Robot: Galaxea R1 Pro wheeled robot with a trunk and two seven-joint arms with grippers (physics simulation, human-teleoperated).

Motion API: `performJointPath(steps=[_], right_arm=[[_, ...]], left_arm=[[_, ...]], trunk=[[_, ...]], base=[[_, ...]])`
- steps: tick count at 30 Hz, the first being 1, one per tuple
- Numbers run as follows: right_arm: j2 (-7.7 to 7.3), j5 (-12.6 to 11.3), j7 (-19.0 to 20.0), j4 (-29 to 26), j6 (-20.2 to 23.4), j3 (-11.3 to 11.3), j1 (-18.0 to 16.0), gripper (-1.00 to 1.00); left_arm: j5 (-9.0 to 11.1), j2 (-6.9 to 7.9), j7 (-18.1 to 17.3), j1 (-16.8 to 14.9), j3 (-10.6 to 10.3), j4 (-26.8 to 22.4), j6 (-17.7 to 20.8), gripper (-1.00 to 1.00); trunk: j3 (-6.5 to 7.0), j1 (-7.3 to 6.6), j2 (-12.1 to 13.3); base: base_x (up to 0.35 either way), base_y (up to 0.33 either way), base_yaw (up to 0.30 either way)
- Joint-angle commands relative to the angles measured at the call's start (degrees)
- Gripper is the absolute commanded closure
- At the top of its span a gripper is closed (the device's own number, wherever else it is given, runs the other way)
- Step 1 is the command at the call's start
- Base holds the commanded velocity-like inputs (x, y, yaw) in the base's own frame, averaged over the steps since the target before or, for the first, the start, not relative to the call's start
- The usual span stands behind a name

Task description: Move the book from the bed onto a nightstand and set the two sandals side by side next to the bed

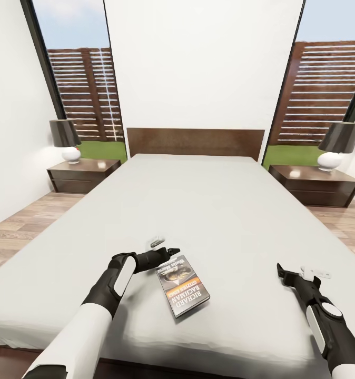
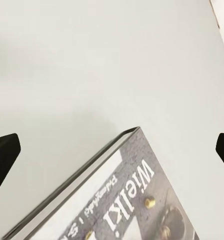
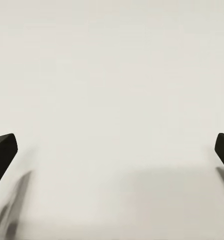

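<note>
Both arms reached in from the near edge of the head view. The left gripper [image 1: 171,251] lay low over the mattress with its tips just beside the far end of the book [image 1: 183,285]; the right gripper [image 1: 280,271] hovered well to the right over bare sheet. The book rested flat on the bed [image 1: 198,205], near its foot, so by my judgement the first step had not yet been completed: it was neither lifted nor on a nightstand. The left nightstand [image 1: 82,175] and the right nightstand [image 1: 315,184] stood far off beside the headboard [image 1: 195,142], each with a lamp. No sandals could be made out, and the floor next to the bed was mostly cut off.

From the left wrist, the book's [image 2: 121,200] corner and page edge sat between the two dark fingertips [image 2: 3,155], which stood wide apart and touched nothing; the cover was cut off at the frame edge.

From the right wrist, the fingertips [image 3: 4,150] were likewise spread wide over plain mattress [image 3: 112,90], holding nothing.
</note>
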Motion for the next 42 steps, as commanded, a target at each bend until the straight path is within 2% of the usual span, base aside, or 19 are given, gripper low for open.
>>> performJointPath(steps=[1,11,30,42], right_arm=[[0.04,-0.1,0.5,0.4,0.2,-0.2,0.0,-1.00],[0.01,-0.1,0.5,0.4,0.2,-0.2,0.0,-1.00],[0.02,-0.1,0.5,0.4,0.2,-0.2,0.0,-1.00],[0.03,-0.1,0.5,0.4,0.2,-0.2,0.0,-1.00]], left_arm=[[-0.2,-0.07,0.0,0.0,0.3,0.0,0.5,-1.00],[-0.2,-0.07,0.0,0.0,0.2,0.0,0.5,-1.00],[-0.2,-0.07,-0.1,0.0,0.2,0.0,0.6,-1.00],[-0.2,-0.07,-0.2,0.0,0.2,0.0,0.6,-1.00]], trunk=[[-0.07,0.00,0.0],[-0.07,0.00,0.0],[-0.07,0.00,0.0],[-0.07,0.00,0.0]], base=[[0.000,0.000,0.000],[-0.113,0.000,0.000],[-0.008,0.000,0.000],[-0.119,0.000,0.000]])
